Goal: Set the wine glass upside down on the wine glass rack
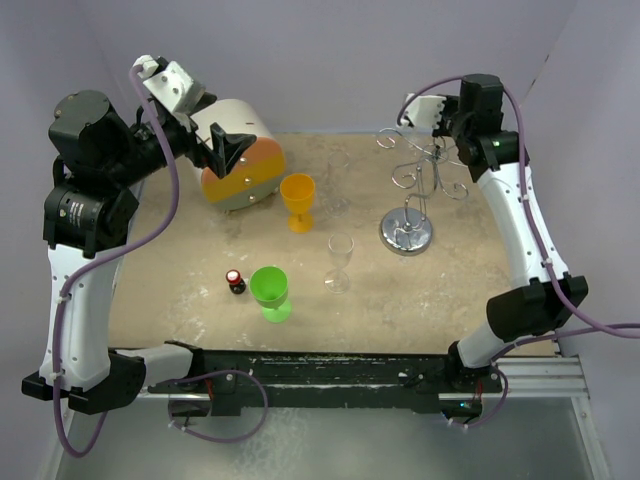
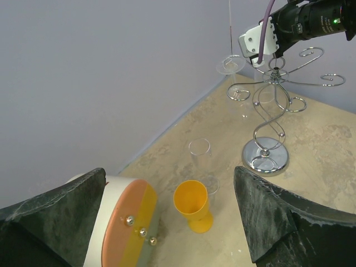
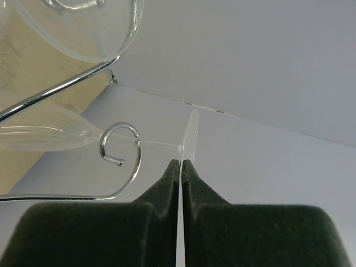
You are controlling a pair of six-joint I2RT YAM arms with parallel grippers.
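Right wrist view: right hand (image 3: 181,162) closed, jaws together. Wine glass (image 3: 53,136) hangs inverted in a wine glass rack (image 1: 407,232) loop, its foot just beyond the fingertips (image 3: 167,179). Left hand (image 2: 169,168) open, well apart.

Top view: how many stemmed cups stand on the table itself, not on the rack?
4: orange goblet mid-table, green goblet nearer the front, clear wine glass just right of it. Another clear one, just behind and right of the orange goblet, could go unseen.

Pale lavender walls (image 1: 330,60) enclose a mottled beige tabletop (image 1: 170,260)
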